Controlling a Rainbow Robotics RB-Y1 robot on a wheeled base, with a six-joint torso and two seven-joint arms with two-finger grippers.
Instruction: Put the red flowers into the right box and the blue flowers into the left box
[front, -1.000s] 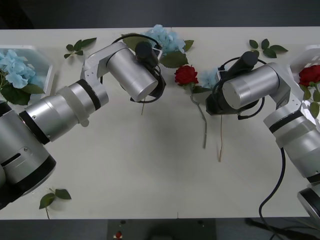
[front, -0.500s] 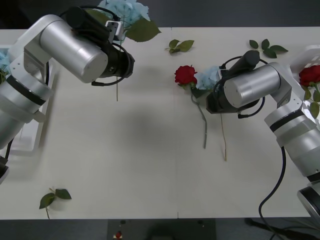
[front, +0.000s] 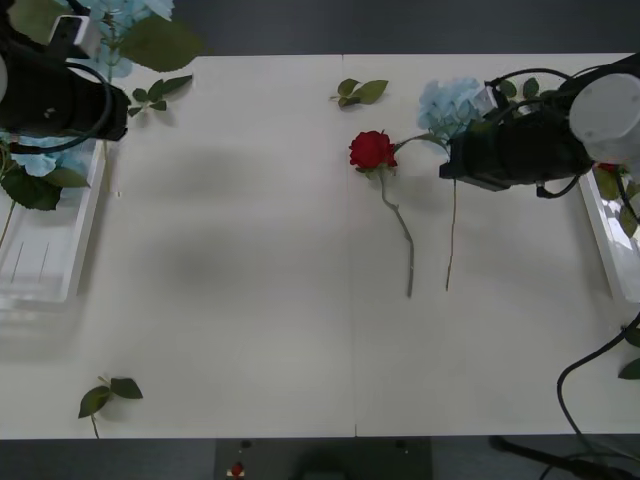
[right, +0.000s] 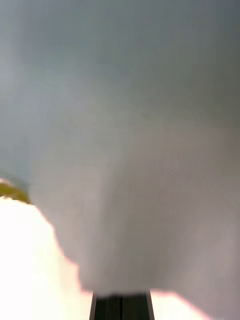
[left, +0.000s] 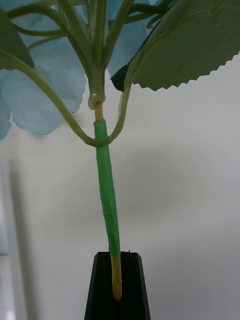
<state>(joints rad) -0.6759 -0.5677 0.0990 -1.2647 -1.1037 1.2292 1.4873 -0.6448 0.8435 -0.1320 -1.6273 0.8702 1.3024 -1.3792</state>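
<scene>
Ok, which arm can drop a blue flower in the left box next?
Probably the left. The left gripper is shut on the stem of a blue flower and hangs by the left box. The right gripper is far across the table, near the right box.

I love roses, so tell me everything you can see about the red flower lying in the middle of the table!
The red rose lies flat on the white table, near its middle. It looks artificial: a small deep-red bloom of tightly curled petals, with a thin grey-green stem running back toward the robot in a slight bend. A small dark leaf sits just under the bloom. Neither pincer touches it. A blue flower is held up by the right pincer close beside it, on the robot's right.
</scene>
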